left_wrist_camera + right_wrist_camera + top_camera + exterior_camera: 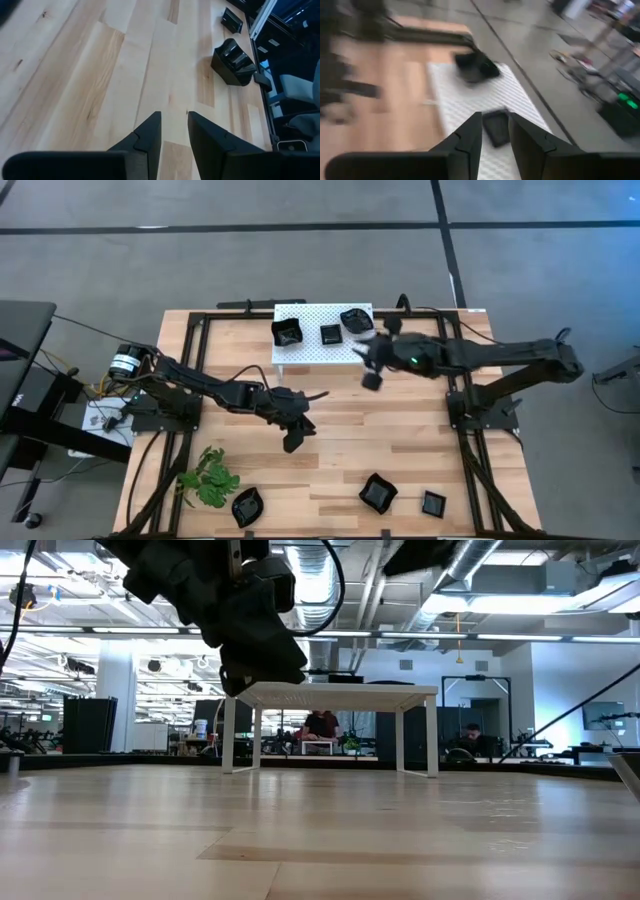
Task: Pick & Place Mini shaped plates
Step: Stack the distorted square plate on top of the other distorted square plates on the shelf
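Three mini black plates (331, 334) sit on the white perforated platform (310, 348), the empty right gripper (372, 372) beside it with fingers slightly apart, so fetching another near-edge plate (378, 493) seems next; the left gripper (296, 435), fingers parted, waits mid-table.

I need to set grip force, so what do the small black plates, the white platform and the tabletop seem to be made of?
Small black plates: probably glazed ceramic or hard plastic; glossy, with light glints on the rims.
White platform: likely painted metal or plastic; matte, with a regular grid of holes.
Tabletop: wood, smooth finished planks with visible grain and joints.
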Available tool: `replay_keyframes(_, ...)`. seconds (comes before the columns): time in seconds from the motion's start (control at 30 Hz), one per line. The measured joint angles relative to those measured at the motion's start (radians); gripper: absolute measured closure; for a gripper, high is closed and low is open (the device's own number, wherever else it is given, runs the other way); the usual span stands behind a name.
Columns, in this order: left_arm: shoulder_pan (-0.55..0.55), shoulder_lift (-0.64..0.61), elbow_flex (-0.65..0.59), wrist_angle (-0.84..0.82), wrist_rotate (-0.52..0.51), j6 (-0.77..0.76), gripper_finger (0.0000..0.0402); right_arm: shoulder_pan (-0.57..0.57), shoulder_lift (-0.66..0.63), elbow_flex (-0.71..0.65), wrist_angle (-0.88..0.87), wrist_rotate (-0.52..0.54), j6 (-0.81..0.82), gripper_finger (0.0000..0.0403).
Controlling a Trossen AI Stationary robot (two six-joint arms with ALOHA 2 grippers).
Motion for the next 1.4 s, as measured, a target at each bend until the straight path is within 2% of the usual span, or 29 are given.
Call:
replay_keyframes(0.07, -0.004, 0.000, 0.000, 0.002, 0.000, 0.000, 0.0304, 0.074, -0.037, 0.002, -0.050, -0.026, 0.017, 0.0312)
replay_keyframes(0.17, -0.008, 0.000, 0.000, 0.005, 0.000, 0.000, 0.0304, 0.177, -0.060, 0.002, -0.192, -0.150, 0.088, 0.0312)
replay_keyframes(0.3, -0.008, 0.000, 0.000, 0.014, -0.005, 0.000, 0.0304, 0.300, -0.034, -0.019, -0.313, -0.288, 0.386, 0.0312)
replay_keyframes(0.53, -0.008, 0.000, 0.000, 0.025, -0.065, 0.000, 0.0304, 0.479, 0.134, -0.081, -0.368, -0.435, 0.803, 0.0312)
replay_keyframes(0.73, -0.008, 0.000, 0.000, 0.034, -0.068, -0.001, 0.0304, 0.547, 0.308, -0.088, -0.361, -0.503, 1.017, 0.0312)
replay_keyframes(0.97, -0.008, 0.000, 0.000, 0.043, -0.068, -0.001, 0.0304, 0.566, 0.445, -0.088, -0.234, -0.659, 1.054, 0.0312)
replay_keyframes(1.4, -0.008, 0.000, 0.000, 0.054, -0.068, 0.000, 0.0304, 0.563, 0.495, -0.088, -0.215, -0.651, 1.134, 0.0312)
